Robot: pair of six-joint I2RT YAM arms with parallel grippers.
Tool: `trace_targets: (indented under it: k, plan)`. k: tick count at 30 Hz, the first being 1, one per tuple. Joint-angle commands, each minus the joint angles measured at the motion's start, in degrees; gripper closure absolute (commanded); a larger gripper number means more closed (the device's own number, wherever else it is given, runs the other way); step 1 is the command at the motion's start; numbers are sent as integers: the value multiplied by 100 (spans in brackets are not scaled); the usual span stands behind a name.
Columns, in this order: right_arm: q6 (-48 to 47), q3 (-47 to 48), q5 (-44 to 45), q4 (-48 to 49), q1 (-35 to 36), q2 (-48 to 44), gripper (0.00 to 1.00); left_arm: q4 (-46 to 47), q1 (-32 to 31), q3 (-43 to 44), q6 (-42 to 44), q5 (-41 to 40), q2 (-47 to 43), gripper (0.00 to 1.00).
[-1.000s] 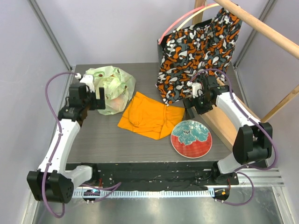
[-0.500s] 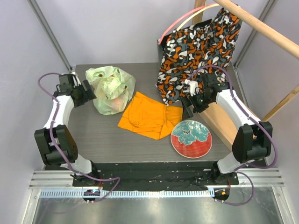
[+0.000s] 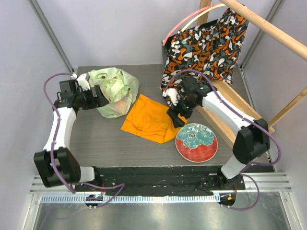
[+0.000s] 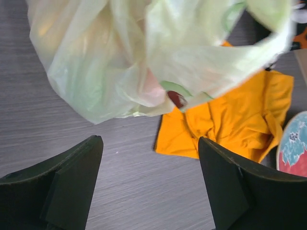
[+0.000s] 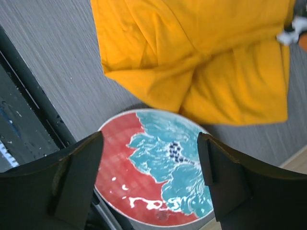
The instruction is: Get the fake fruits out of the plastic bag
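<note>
The pale-green plastic bag (image 3: 113, 90) lies at the back left of the table, crumpled and bulging. The fake fruits stay inside it. Only a dim peach-pink shape shows through the plastic. My left gripper (image 3: 98, 97) is open and empty, just left of the bag; in the left wrist view the gripper (image 4: 148, 141) hangs over bare table below the bag (image 4: 120, 62). My right gripper (image 3: 175, 113) is open and empty, far from the bag; in the right wrist view the gripper (image 5: 149, 139) hangs over the plate's far rim.
An orange cloth (image 3: 152, 120) lies crumpled mid-table, right of the bag. A red and teal floral plate (image 3: 196, 142) sits at the front right. An orange-black patterned fabric bag (image 3: 206, 50) hangs from a wooden frame (image 3: 225, 122) at the back right.
My right arm has swung left from the wooden frame to above the orange cloth's right edge and the plate. My left gripper has shifted and now sits close against the plastic bag's left side.
</note>
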Motion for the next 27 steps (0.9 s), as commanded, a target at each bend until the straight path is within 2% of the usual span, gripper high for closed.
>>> trace_targets:
  k: [1,2,5,6,7,10,13,16,19,20,22,23,24,26,27]
  plan:
    - [-460,635,569,153,599,553,16,635,4,142,25,565,-732,13]
    - [-461,819,666,223,723,703,18,663,4,230,-64,574,-742,12]
    - [-400,1337,1158,461,997,1563,39,497,4,554,-310,530,-751,14]
    - [-391,1487,1273,505,1040,1783,53,418,4,600,-328,513,-785,14]
    - [-364,1663,1517,549,1058,2229,62,295,4,626,-328,469,-812,14]
    - [-259,2322,1923,619,1067,2968,82,250,4,513,-302,320,-1101,15]
    - [-557,2797,2170,646,1076,3497,88,303,4,267,-276,117,-1479,14]
    - [-812,3254,2705,813,1024,3963,98,154,4,134,-276,-15,-1743,14]
    - [-900,4263,3206,918,778,4894,99,-101,4,143,-223,-68,-1867,14]
    - [-883,5067,3320,927,708,5393,99,-136,4,152,-197,-85,-1910,14]
    - [-935,5975,3602,1023,505,5958,99,-242,4,134,-170,-120,-1928,14]
    - [-979,6615,3794,1207,461,6160,99,-259,-5,117,-170,-120,-1928,14]
    - [-1066,6778,4249,1826,409,6449,99,-286,4,117,-188,-94,-1893,14]
    - [-1269,6684,4516,2968,373,6401,99,-277,13,160,-267,-85,-1832,14]
    - [-1261,6579,4447,3210,356,6295,99,-268,4,169,-267,-59,-1788,14]
